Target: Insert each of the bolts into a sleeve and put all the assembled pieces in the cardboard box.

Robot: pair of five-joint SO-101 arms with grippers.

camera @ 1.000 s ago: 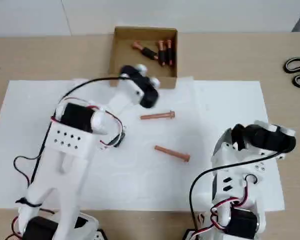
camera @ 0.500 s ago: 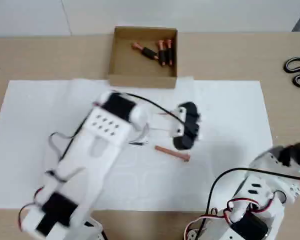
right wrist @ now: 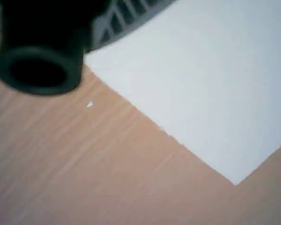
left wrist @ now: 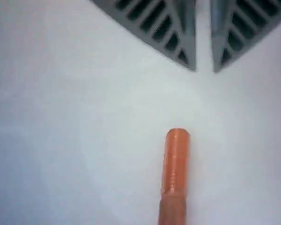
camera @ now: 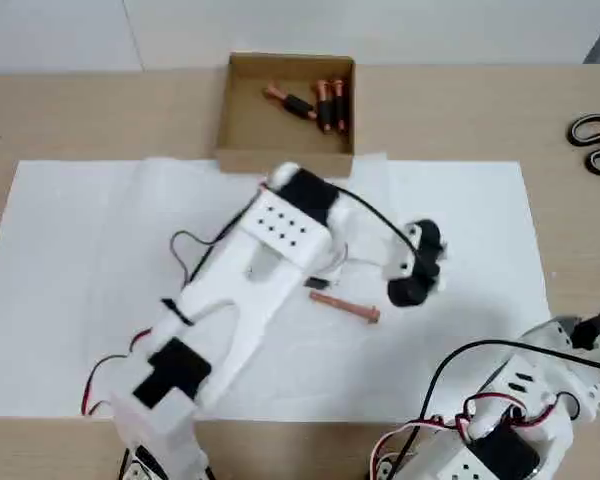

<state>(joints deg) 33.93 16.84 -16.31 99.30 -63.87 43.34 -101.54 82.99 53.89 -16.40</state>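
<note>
So the left gripper (left wrist: pixel 203 70), jaws a sliver apart and empty, sits just off the tip of the orange threaded bolt (left wrist: pixel 175 178) lying mid-frame on white paper (camera: pixel 80 250), while the right gripper (right wrist: pixel 79 33) is clamped on a black tube sleeve (right wrist: pixel 40 63) at lower right.

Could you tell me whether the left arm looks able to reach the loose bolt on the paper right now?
Probably yes: the left gripper hangs just off the bolt, bare white paper between them and nothing in the way. Its jaws stand narrowly apart, so may need widening.
</note>
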